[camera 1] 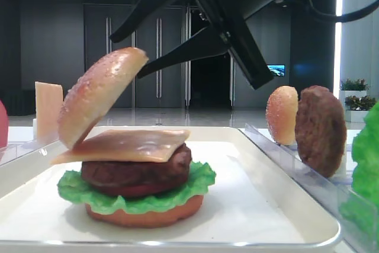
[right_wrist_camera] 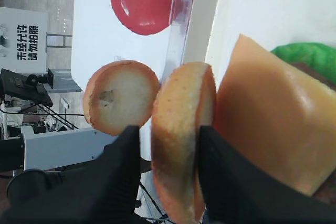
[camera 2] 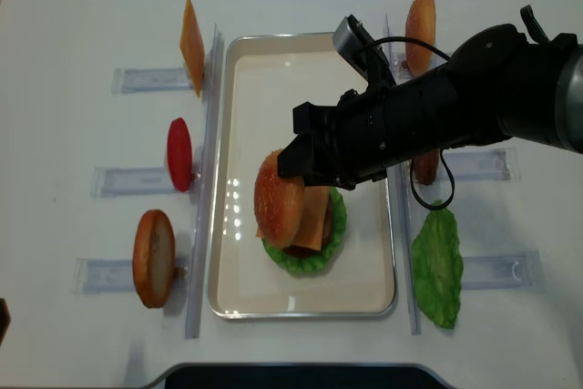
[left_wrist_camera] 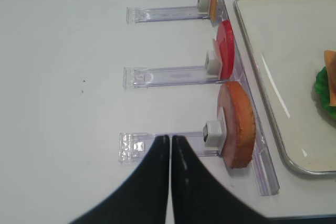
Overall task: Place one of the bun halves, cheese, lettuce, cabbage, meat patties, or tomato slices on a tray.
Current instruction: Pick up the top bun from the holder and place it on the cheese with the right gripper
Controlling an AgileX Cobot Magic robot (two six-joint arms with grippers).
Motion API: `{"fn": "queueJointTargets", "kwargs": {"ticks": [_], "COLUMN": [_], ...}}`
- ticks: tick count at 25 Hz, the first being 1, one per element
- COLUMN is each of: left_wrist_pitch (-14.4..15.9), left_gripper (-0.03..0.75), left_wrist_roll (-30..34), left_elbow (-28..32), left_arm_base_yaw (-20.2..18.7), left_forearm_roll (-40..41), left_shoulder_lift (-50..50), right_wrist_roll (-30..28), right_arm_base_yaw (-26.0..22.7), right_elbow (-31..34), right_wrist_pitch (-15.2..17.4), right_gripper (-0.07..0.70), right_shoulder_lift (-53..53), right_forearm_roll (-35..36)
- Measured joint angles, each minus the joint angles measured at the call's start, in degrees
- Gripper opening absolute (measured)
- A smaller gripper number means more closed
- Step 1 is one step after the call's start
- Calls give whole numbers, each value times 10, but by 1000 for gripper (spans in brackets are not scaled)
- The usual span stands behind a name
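The sesame-speckled bun top (camera 1: 100, 96) stands tilted over the stack on the white tray (camera 1: 266, 205), its lower edge resting on the cheese slice (camera 1: 127, 145). Under the cheese lie a meat patty (camera 1: 136, 173), lettuce (camera 1: 142, 199) and a flat bun bottom (camera 1: 148, 216). My right gripper (right_wrist_camera: 169, 129) straddles the bun top (right_wrist_camera: 181, 124); a gap shows between one finger and the bun, and the other finger touches it. My left gripper (left_wrist_camera: 169, 139) is shut and empty above the table, left of the tray (left_wrist_camera: 273, 108).
Clear racks left of the tray hold a cheese slice (camera 2: 191, 43), a tomato slice (camera 2: 179, 154) and a bun half (camera 2: 153, 257). On the right stand a smaller bun half (camera 2: 419, 20), a patty (camera 1: 320, 128) and a lettuce leaf (camera 2: 437, 266).
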Motion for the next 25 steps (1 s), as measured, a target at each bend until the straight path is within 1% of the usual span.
{"fn": "queueJointTargets", "kwargs": {"ticks": [5, 11, 14, 25], "left_wrist_pitch": [0, 0, 0, 0], "left_gripper": [0, 0, 0, 0], "left_wrist_roll": [0, 0, 0, 0], "left_elbow": [0, 0, 0, 0], "left_arm_base_yaw": [0, 0, 0, 0], "left_forearm_roll": [0, 0, 0, 0], "left_shoulder_lift": [0, 0, 0, 0], "right_wrist_roll": [0, 0, 7, 29], "right_arm_base_yaw": [0, 0, 0, 0], "right_elbow": [0, 0, 0, 0], "right_wrist_pitch": [-7, -11, -20, -54], "right_gripper": [299, 378, 403, 411], "right_shoulder_lift": [0, 0, 0, 0], "right_forearm_roll": [0, -5, -17, -65]}}
